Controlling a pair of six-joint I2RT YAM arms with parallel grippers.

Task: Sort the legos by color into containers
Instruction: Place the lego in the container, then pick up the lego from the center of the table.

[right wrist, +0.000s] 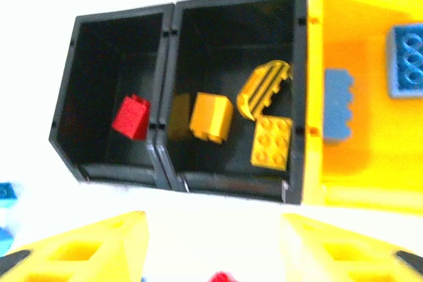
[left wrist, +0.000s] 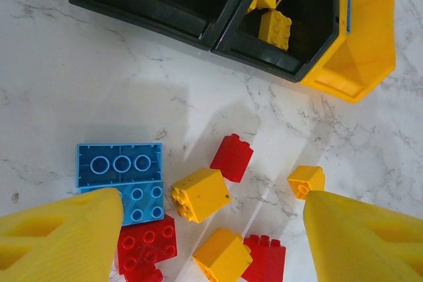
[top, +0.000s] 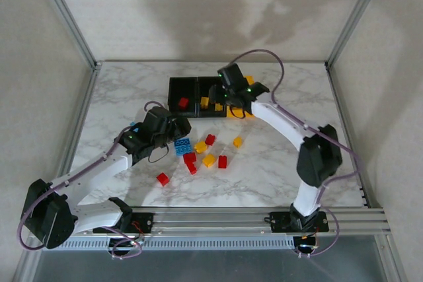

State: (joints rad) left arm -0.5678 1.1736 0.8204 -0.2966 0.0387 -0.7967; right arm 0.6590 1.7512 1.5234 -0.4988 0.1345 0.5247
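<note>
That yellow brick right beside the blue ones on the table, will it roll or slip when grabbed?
It probably won't roll: the yellow brick is boxy with flat faces. It looks like hard, glossy plastic, so likely stiff, light and a bit slippery. A blue brick lies close beside it, so a push may nudge that.

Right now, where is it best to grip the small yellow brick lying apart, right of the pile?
Probably from straight above, closing on two opposite flat walls of the small yellow brick: bare table surrounds it, leaving room on each side.
</note>
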